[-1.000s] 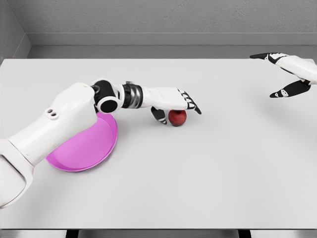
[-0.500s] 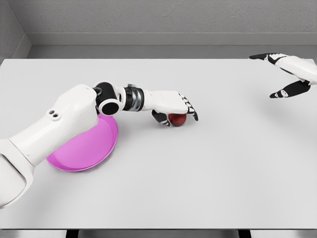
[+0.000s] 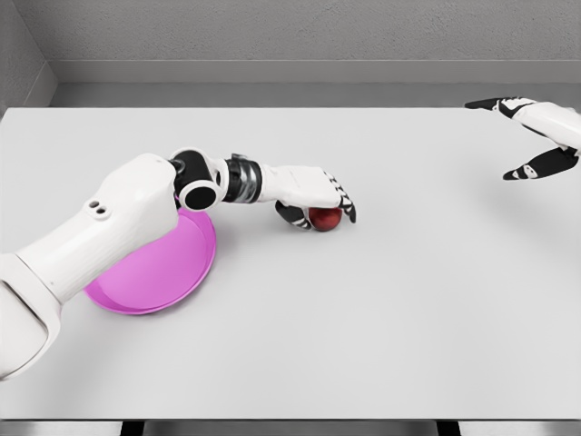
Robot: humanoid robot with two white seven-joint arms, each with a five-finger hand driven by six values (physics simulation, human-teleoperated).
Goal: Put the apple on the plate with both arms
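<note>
My left hand [image 3: 318, 202] curls over the red apple [image 3: 325, 218] (smooth, rigid, probably slippery), gripping around its widest part.

The apple [image 3: 325, 218] lies on the table [image 3: 381, 300], right of the plate [image 3: 159, 268].

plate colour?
Magenta-pink plate, seen in the head view, partly under the left arm.

Bright, even, diffuse simulator lighting, faint soft shadow beneath the left hand [image 3: 318, 195], sharp throughout, no glare
</note>
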